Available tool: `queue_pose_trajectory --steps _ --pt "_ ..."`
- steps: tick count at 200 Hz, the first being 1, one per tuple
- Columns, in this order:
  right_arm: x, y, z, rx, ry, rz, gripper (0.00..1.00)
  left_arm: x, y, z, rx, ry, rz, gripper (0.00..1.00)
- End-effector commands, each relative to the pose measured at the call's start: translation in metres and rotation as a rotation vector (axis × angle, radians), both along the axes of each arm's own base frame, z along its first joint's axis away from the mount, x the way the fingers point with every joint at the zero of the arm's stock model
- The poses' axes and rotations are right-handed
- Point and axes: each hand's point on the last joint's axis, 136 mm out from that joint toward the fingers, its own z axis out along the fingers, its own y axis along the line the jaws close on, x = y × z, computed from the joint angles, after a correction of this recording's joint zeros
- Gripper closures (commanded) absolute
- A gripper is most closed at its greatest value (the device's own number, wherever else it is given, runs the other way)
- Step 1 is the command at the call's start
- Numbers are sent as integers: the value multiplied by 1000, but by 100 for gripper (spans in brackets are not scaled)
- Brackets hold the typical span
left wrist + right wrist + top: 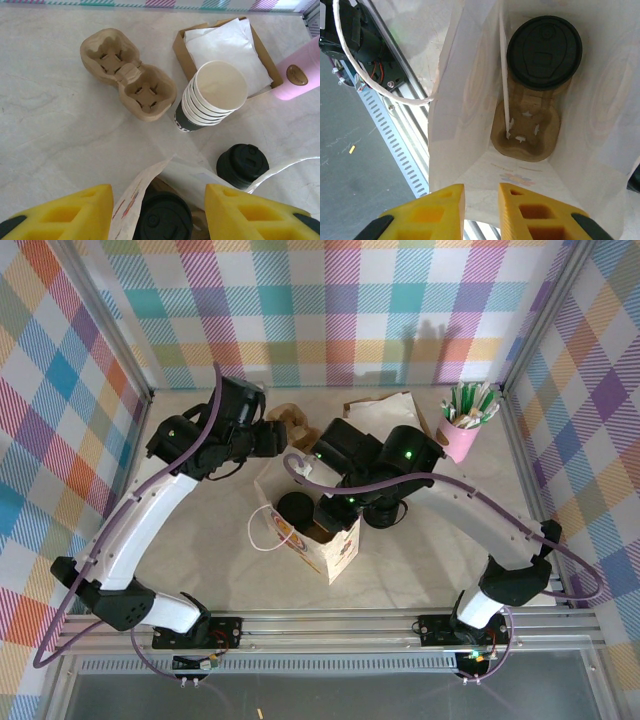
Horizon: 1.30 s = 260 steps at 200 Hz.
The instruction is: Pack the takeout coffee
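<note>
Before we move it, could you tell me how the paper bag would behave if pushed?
Probably floppy: the paper bag has thin, creased walls. The lidded cup fills one end of the carrier inside, so it may lean that way.

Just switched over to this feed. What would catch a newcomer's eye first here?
The white paper bag stands open mid-table, with the takeout coffee already seated in a cardboard carrier at its bottom. The right gripper hangs over the bag's mouth, jaws slightly apart and empty. Beyond the bag stand a stack of lidless cups and a second, empty carrier.
</note>
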Motion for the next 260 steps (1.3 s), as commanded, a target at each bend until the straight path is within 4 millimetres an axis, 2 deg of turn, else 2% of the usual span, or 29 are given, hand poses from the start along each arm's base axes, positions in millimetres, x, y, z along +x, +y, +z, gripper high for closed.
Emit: queue_pose_trajectory --steps 1,36,64,104,137,164,196,228,260 --pt "-4 0 13 43 -26 22 76 2 3 11 7 -34 8 49" --pt "18 -1 32 99 -154 -58 73 6 3 28 10 -98 -8 49" --pt "48 -12 70 175 -329 -190 72 19 1 47 -1 -202 -8 49" --pt "99 -46 113 291 -478 -437 71 41 -8 74 -8 -344 -6 47" --pt "145 -89 128 353 -496 -662 72 60 -16 92 -7 -425 2 46" --pt "181 -122 127 341 -522 -805 71 77 -22 92 15 -439 16 46" --pt "222 -150 114 305 -518 -927 71 98 -24 75 48 -396 21 46" --pt "257 -163 87 260 -483 -1000 69 116 -17 56 62 -335 29 46" --pt "285 -160 53 229 -414 -1023 64 123 -5 39 76 -276 62 46"
